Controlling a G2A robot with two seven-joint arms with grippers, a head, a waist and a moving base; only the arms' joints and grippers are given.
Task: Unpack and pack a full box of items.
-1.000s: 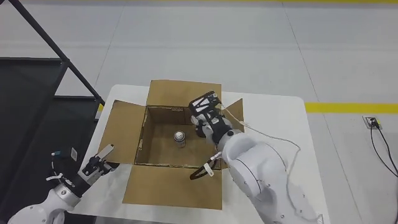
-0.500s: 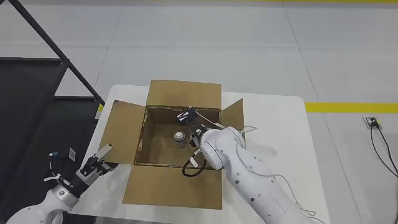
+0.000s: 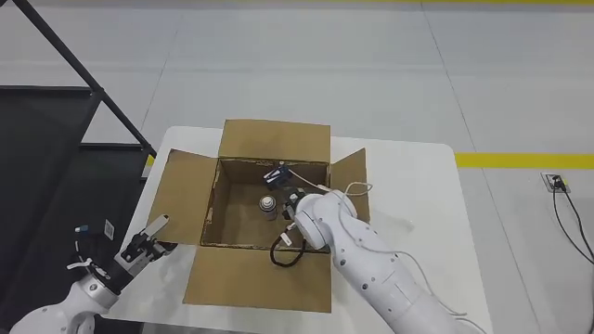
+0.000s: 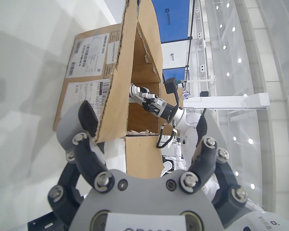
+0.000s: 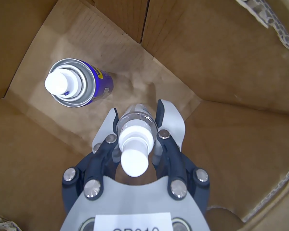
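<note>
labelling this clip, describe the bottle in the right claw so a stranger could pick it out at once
Look in the open cardboard box on the white table, where two upright containers are. The bottle is the small clear one with a white cap, clamped in the right claw. Unlike the wider blue spray can beside it, it is see-through and held.

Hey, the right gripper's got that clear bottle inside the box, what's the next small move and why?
Probably lower it straight down onto the bare cardboard floor, then open. The right gripper is shut on the clear bottle, upright inside the box, and the spray can stands apart beside it, so a straight descent should miss it.
</note>
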